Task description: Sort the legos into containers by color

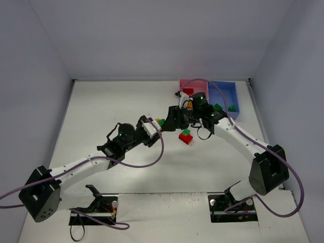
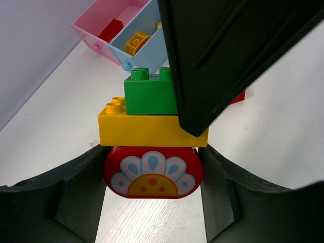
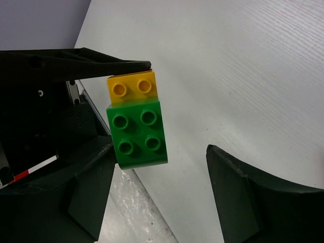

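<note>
A white tabletop (image 1: pixel 116 106) fills the middle of the overhead view, and both wrist views show a fine, wood-like grain running across its surface. Plain pale grey-lilac walls (image 1: pixel 152 35) enclose it at the back and on both sides, meeting it along a thin dark seam at the far edge. Two dark rectangular cutouts (image 1: pixel 81 218) sit in the tabletop's near edge, one left and one right.

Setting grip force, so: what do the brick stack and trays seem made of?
The brick stack: hard moulded plastic, likely; smooth, slightly glossy, crisp studs. The pink tray and light blue tray: thin rigid plastic, seemingly; smooth, uniform colour.
</note>
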`<state>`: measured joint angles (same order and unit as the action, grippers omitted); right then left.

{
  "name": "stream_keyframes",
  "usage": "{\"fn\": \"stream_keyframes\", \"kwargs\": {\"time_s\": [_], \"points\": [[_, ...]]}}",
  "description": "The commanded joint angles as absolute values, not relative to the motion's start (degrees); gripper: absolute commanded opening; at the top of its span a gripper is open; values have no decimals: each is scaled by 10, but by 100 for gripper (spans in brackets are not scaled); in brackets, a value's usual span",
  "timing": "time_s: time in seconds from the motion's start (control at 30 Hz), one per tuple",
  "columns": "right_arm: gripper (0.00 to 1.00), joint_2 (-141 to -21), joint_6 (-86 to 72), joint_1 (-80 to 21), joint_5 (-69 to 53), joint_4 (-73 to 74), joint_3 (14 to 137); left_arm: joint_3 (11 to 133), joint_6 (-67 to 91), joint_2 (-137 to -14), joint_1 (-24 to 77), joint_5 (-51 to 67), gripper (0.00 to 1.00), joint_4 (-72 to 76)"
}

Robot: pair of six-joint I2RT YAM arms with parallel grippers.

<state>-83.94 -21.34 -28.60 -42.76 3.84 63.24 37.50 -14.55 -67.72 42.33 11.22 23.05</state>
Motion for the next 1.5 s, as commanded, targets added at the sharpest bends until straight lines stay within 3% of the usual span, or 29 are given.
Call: {"fn": "stream_keyframes", "kwargs": {"time_s": [0.0, 0.47, 0.73, 0.83, 1.03, 1.47], "points": [[66, -832, -209, -288, -425, 4, 666, 374, -157, -656, 425, 141, 16, 281], [60, -837, -213, -299, -432, -15, 679, 374, -156, -655, 425, 152, 16, 280], [45, -838, -214, -306, -433, -18, 672, 374, -149, -656, 425, 152, 16, 283], [35, -836, -214, -308, -432, -18, 666, 373, -146, -657, 425, 152, 16, 287], [0, -829, -208, -308, -421, -17, 657, 368, -140, -657, 425, 151, 16, 293], [0, -787, -195, -291, -388, -25, 635, 339, -112, -655, 425, 147, 12, 324]]}}
